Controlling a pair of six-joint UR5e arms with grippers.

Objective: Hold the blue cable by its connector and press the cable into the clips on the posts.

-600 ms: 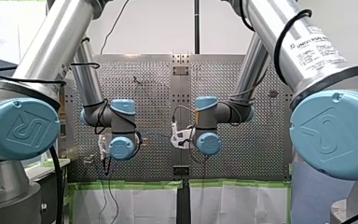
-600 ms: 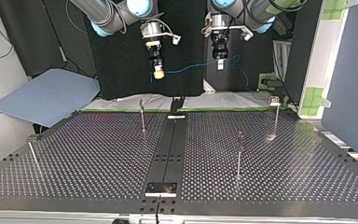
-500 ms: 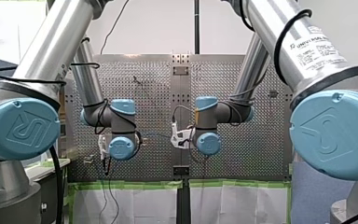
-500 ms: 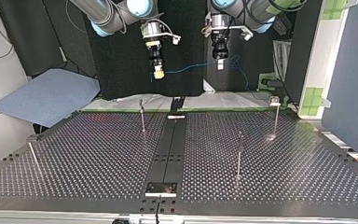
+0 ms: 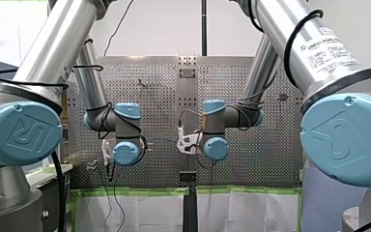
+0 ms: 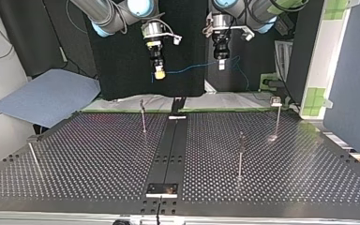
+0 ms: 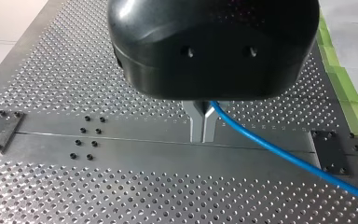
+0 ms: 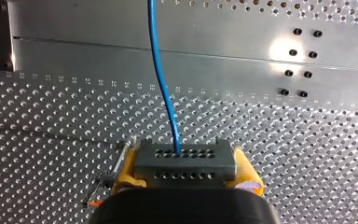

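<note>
- Gripping the grey, hole-studded plastic connector (image 8: 184, 164) between its yellow pads (image 8: 126, 170), the right gripper (image 6: 159, 73) is clamped on the cable's end, as the task asks, likely so that end cannot twist or slip.
- From the connector's face the thin blue cable (image 8: 161, 70) runs straight ahead of that gripper, held high above the perforated metal table (image 8: 51, 140).
- The left gripper (image 7: 203, 137) has its metal fingers (image 7: 196, 123) pinched together, with the cable coming out just beside them (it appears nipped near their roots). This is probably to keep the span between the two grippers taut enough to press down.
- Beyond the left gripper, the rest of the cable trails off to one side and hangs slack.
- The slim metal posts (image 6: 143, 117) with clips on top stand well below both grippers.
- No clip holds the cable yet, so the pressing seems not to have begun, and the span would need lowering onto a clip.
</note>
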